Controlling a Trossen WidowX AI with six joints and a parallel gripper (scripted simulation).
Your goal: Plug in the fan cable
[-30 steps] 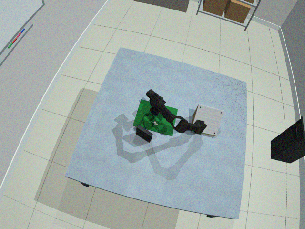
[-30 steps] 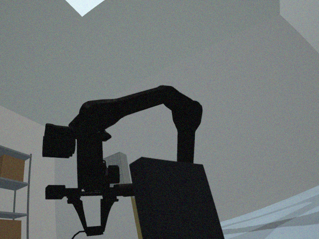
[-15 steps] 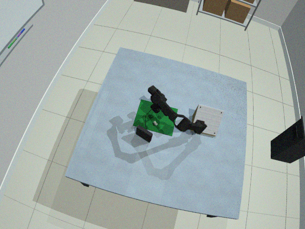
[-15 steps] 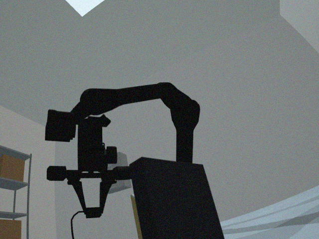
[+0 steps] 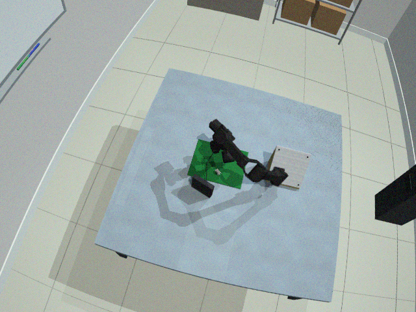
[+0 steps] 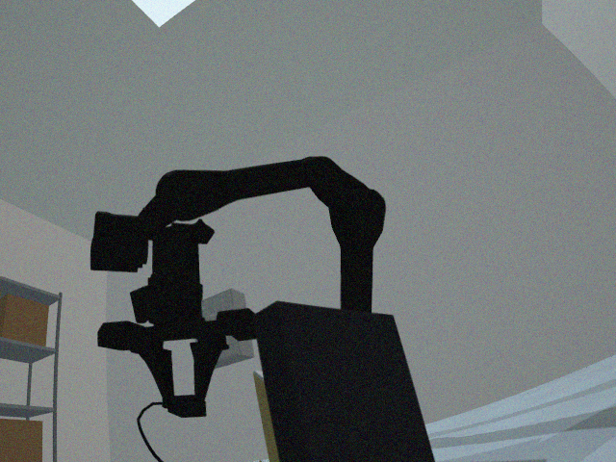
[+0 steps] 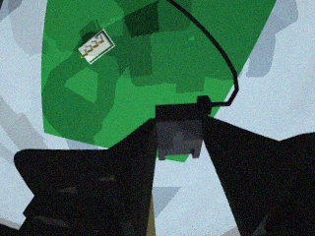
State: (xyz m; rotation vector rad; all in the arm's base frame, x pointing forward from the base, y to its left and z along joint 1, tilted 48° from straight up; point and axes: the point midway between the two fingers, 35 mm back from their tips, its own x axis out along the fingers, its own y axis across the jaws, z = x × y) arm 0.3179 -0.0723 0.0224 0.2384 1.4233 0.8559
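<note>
Black plug (image 6: 187, 405) (image 7: 178, 130), gripped by 2 tapered fingers (image 6: 204, 370).

Green board (image 5: 234, 181) (image 7: 128, 93) — white header (image 5: 218, 171) (image 7: 94, 49), golden pins — black cable (image 5: 206, 169) (image 6: 140, 429) (image 7: 217, 44)

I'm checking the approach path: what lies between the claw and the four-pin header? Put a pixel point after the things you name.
In the wrist view, only green board (image 7: 128, 93) shows between the claw (image 7: 179, 122) and the header (image 7: 97, 49), partly shadowed.
</note>
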